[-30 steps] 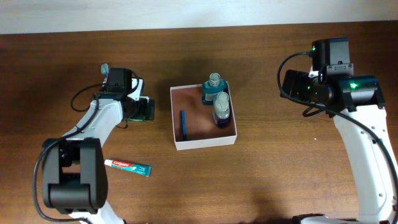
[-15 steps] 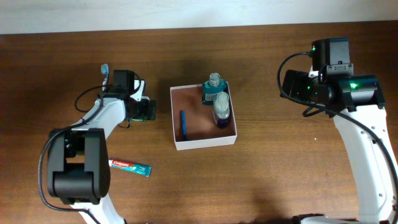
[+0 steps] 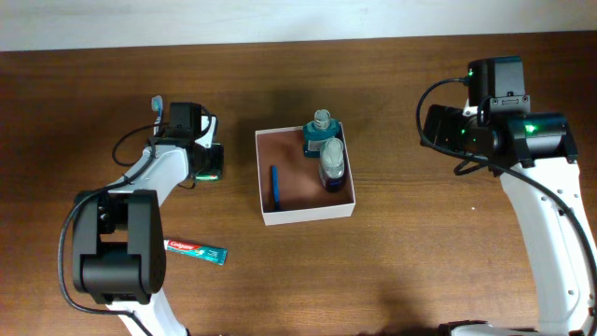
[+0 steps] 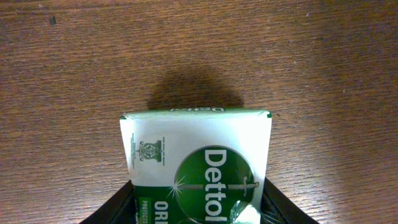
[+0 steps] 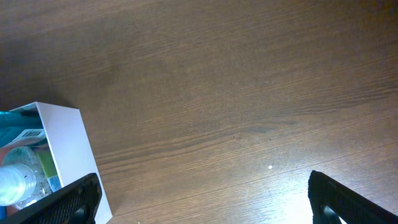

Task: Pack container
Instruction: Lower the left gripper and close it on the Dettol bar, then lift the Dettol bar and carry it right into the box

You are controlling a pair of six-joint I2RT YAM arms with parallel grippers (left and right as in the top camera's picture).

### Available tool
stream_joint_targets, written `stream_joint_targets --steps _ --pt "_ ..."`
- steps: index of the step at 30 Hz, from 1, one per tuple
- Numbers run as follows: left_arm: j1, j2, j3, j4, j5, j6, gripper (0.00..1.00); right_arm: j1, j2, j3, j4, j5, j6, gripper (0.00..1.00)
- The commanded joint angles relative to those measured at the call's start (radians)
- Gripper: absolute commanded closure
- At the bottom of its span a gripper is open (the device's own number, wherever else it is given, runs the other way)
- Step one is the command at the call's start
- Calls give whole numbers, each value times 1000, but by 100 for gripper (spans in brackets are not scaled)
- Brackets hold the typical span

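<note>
A green and white Dettol soap packet [image 4: 196, 155] lies on the wood left of the container [image 3: 303, 189]. My left gripper [image 3: 207, 161] is shut on the packet, and its black fingers [image 4: 118, 208] press against the packet's two long sides. The container is a white-walled box with a reddish-brown floor. It holds a teal-capped bottle [image 3: 320, 133], a clear bottle [image 3: 332, 166] and a thin blue item [image 3: 276, 184]. My right gripper [image 5: 205, 205] hovers open over bare table just right of the container's white wall [image 5: 62, 143], with nothing between its fingers.
A Colgate toothpaste tube [image 3: 196, 250] lies on the table below the left arm. The right arm's white body [image 3: 541, 205] stands along the right side. Bare wood runs between the container and the right arm.
The left gripper's jaws have closed in from wide open onto the sides of the soap packet. The right arm and the items in the container have not moved.
</note>
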Motion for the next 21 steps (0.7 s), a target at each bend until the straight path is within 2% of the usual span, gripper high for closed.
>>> stream_joint_targets --steps 1,7,12,15,21 --pt "-2 20 11 -6 3 0 71 -4 7 0 0 9 3 2" --pt "-3 -70 58 -54 3 -27 75 -4 7 0 0 9 4 1" --pt "-3 -218 81 -92 23 -113 78 -4 7 0 0 9 4 2" --pt "-3 -304 81 -111 115 -118 78 -4 7 0 0 9 3 2" --pt "-7 -414 81 -173 284 -209 78 -4 7 0 0 9 4 2"
